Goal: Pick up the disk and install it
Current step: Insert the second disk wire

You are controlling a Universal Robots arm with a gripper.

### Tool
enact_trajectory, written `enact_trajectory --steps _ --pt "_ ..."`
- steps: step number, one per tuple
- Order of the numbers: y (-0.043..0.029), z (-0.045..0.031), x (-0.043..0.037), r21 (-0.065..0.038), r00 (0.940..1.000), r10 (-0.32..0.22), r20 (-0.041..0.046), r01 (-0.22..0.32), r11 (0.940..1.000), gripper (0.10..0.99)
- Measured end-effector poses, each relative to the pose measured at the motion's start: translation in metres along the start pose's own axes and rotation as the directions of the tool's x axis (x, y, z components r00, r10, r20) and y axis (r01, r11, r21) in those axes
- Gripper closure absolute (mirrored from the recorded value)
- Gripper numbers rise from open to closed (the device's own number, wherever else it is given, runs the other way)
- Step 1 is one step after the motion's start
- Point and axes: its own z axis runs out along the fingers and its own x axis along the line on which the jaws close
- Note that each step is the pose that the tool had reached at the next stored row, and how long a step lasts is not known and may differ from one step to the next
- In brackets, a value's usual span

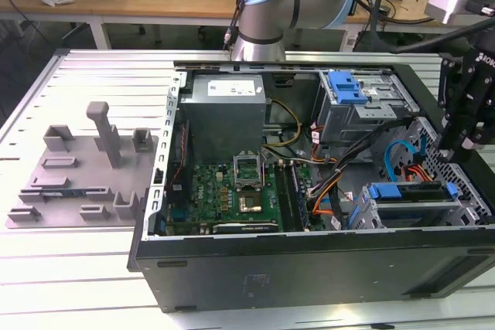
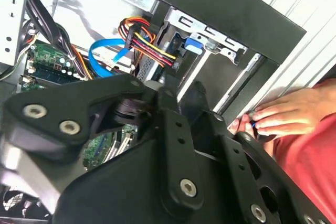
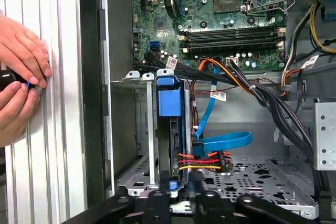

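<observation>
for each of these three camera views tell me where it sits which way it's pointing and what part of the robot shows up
Exterior view: off the arm, looking down into the open computer case; the arm and gripper show.
First wrist view: on the arm, facing the motherboard and blue-railed disk; a person's hands show.
Second wrist view: on the arm, looking past the gripper's black linkage at the drive cage.
Both wrist views share the blue cable and hands.

Blue-railed disk [image 1: 410,191] [image 3: 170,103], seemingly seated on edge in the drive cage, cables at its rear
</observation>
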Motion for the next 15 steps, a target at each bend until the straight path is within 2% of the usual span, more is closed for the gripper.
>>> enact_trajectory --steps 1,2,5,12,15 --pt "-0.0001 -0.0003 -0.0011 0.000 1.0000 0.000 -0.0025 0.000 1.0000 0.776" --pt "-0.0001 -0.0006 -0.0030 0.000 1.0000 0.000 -0.0048 0.000 1.0000 0.710" --pt "0.0001 -0.0017 -0.0103 0.000 0.9999 0.000 -0.0101 0.000 1.0000 0.710" --pt "0.0045 0.0012 -0.0112 0.000 0.9999 0.000 -0.0107 0.000 1.0000 0.710" --pt "0.0093 0.0017 -0.0111 0.000 0.9999 0.000 -0.0107 0.000 1.0000 0.710"
